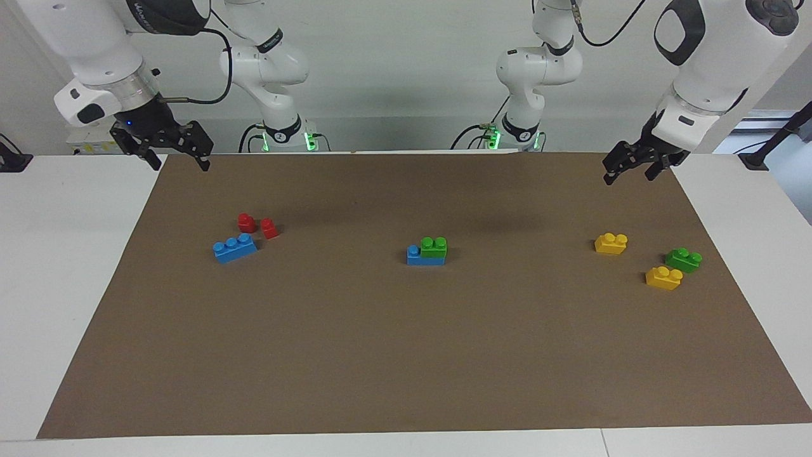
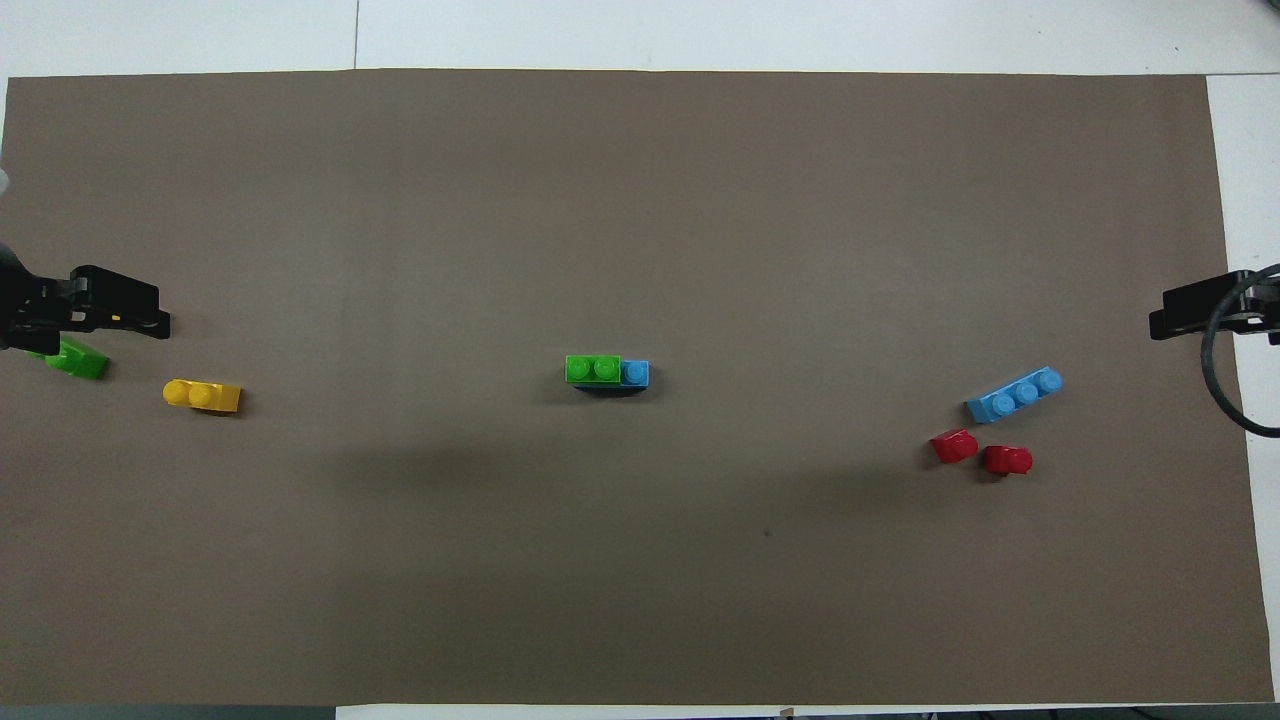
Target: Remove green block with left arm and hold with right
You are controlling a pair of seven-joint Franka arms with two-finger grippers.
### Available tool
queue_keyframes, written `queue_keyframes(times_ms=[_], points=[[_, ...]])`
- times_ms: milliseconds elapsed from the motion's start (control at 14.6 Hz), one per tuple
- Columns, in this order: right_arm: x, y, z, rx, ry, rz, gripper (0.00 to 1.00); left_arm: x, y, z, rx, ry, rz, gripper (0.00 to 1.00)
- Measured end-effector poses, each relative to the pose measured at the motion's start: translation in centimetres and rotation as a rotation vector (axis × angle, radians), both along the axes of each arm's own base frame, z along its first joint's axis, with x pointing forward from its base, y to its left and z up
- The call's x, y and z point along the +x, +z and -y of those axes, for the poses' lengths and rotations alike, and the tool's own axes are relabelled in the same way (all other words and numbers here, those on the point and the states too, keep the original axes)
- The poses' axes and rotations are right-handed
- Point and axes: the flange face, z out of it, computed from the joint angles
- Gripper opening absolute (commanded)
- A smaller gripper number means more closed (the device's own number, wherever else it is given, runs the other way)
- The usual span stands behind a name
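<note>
A: Status chk. Where's the green block point(image 1: 434, 247)?

B: Mat centre, still pressed onto the blue brick point(image 1: 424, 256) under it, one blue stud showing bare at its 9 o'clock in the facing view. Nothing pulled apart, so removal is not done yet.

A: Grippers?

B: Left gripper point(image 1: 634, 166) hangs over the mat's edge at the left arm's end, up in the air, fingers spread wide, holding nothing. Right gripper point(image 1: 171, 150) same at the right arm's end: fingers wide, holding nothing. Both well apart from the stack.

A: So progress = nil?

B: My read, yes. Left to do: right gripper comes in and pins the blue base, left gripper takes the green block off the top. Neither approach has started.

A: Distractors?

B: A second green brick point(image 1: 684, 259) w/ two yellow bricks point(image 1: 611, 243) point(image 1: 663, 277) at the left arm's end, loose on the mat. A loose blue three-stud brick point(image 1: 235, 247) plus two red pieces point(image 1: 247, 222) point(image 1: 269, 228) at the right arm's end. The stacked one looks like the target, since only it has anything to be removed from.
</note>
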Motion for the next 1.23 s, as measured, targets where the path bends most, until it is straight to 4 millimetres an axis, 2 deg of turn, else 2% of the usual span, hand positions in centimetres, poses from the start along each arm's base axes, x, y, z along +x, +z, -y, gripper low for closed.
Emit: queue_keyframes(times_ms=[342,685,822,890,1027,1233], points=[[0.1,0.1,0.0,-0.001,0.0,0.007,1.0,-0.8,2.6,0.5,0.005,-0.014,-0.013,1.0],[0.1,0.2,-0.1,0.0,-0.016,0.01,1.0,-0.8,2.6,0.5,0.005,-0.015,-0.014,1.0],[0.1,0.2,-0.9,0.023,-0.156,0.006,1.0,-0.8,2.6,0.5,0.005,-0.015,-0.014,1.0],[0.2,0.2,-2.1,0.038,-0.238,0.002,1.0,-0.8,2.6,0.5,0.005,-0.016,-0.014,1.0],[0.3,-0.3,-5.8,0.043,-0.405,-0.012,1.0,-0.8,2.6,0.5,0.005,-0.016,-0.014,1.0],[0.1,-3.1,-12.3,0.104,-0.683,-0.086,1.0,-0.8,2.6,0.5,0.005,-0.016,-0.014,1.0]])
